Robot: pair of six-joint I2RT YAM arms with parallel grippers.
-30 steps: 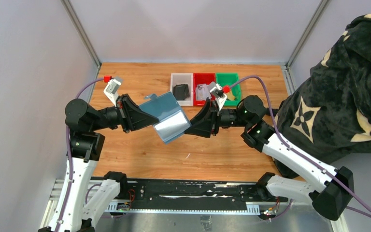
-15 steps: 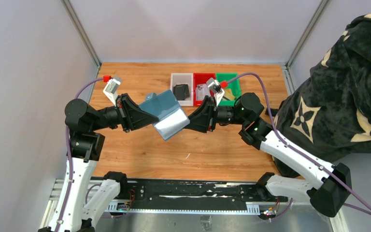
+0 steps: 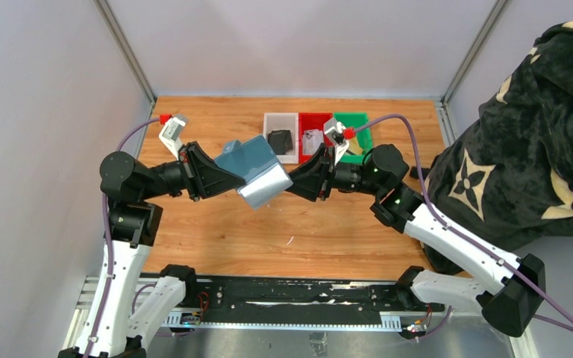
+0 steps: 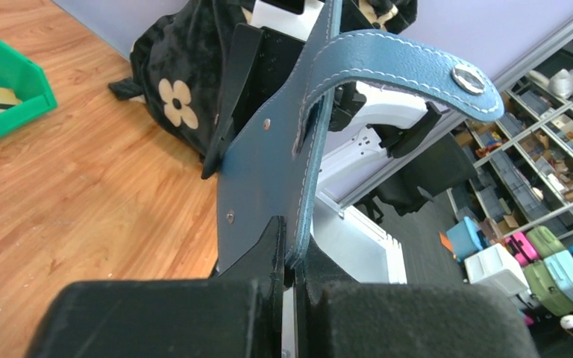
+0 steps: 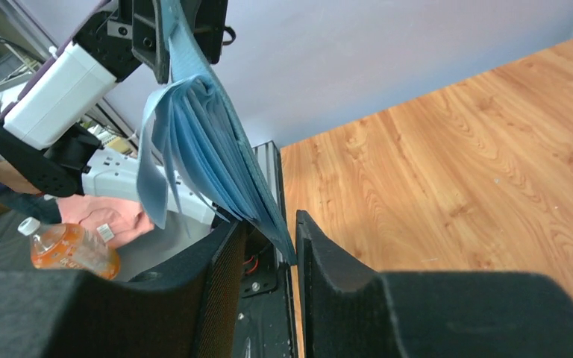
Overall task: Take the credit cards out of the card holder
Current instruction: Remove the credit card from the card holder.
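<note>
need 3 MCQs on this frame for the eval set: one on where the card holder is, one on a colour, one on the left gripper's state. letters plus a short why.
1. Where is the card holder?
A. lying flat on the table
B. in the air between the left gripper and the right gripper
C. dropped on the floor

2. In the row of three bins, what colour is the middle one?
A. white
B. green
C. red

3. The left gripper is:
A. wide open, clear of the holder
B. shut on nothing
C. shut on the card holder

Answers:
1 B: the top view shows it off the wood, spanning the gap between the two arm tips.
2 C: the red bin sits between the white bin and the green bin.
3 C: the left wrist view shows its jaws clamped on the teal leather.
</note>
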